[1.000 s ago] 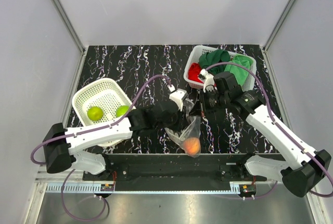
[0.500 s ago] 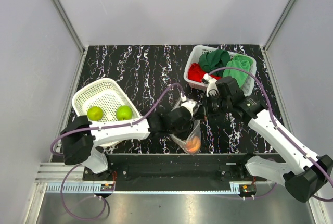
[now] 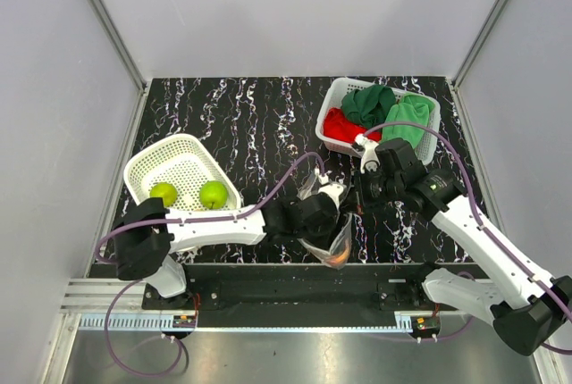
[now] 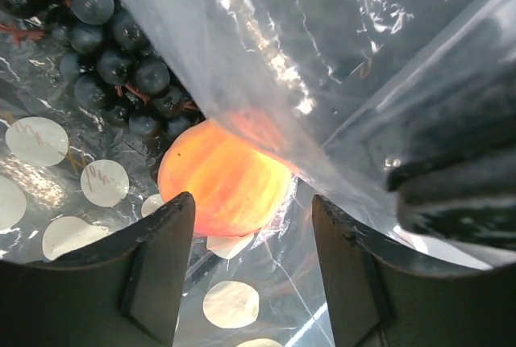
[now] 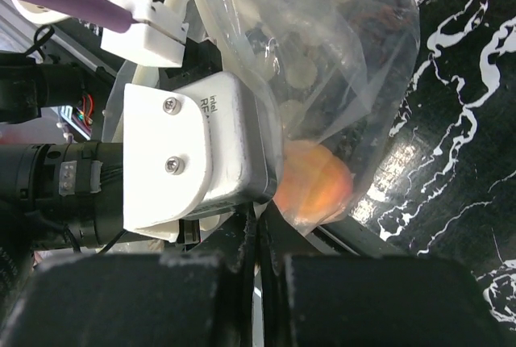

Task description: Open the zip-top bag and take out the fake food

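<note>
At the table's near edge, the zip-top bag [image 3: 338, 234] is being held open, with the peach [image 4: 226, 177] and dark grapes [image 4: 121, 64] inside. The left gripper [image 4: 251, 206] has just pushed deeper in, and its fingers are spreading wide either side of the peach, not gripping. Just beyond, the right gripper [image 5: 258, 260] is pinching the bag's rim. Farther left, two green apples [image 3: 213, 194] are sitting in a white basket [image 3: 183, 147], so the peach looks to be next out.
</note>
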Controlling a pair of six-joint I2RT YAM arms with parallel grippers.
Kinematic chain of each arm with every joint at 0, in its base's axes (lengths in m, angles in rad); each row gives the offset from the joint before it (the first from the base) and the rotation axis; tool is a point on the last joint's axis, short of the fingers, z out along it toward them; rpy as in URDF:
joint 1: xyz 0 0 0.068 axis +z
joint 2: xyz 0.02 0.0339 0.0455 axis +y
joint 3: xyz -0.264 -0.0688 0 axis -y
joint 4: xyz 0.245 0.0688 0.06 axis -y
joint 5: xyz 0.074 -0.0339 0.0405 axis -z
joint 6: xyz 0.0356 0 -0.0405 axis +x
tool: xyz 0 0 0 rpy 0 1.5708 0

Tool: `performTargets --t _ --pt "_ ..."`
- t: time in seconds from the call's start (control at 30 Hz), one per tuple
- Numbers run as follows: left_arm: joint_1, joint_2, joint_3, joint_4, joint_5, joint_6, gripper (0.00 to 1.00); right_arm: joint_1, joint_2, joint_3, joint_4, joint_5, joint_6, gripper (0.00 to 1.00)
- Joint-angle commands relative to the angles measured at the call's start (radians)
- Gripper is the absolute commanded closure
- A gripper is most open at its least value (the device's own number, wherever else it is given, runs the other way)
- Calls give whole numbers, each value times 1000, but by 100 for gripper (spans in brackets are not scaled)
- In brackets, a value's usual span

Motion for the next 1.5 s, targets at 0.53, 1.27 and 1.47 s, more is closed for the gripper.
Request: performTargets --t 0.53,1.27,1.47 --pt "-36 132 -23 64 -148 -107 24 12 -74 -42 52 -69 31 100" --pt "-67 11 -66 62 -361 -15 92 12 -89 -70 51 -68 43 100" --pt "-100 -87 -66 -13 -399 27 100 12 -85 -68 26 -9 57 100"
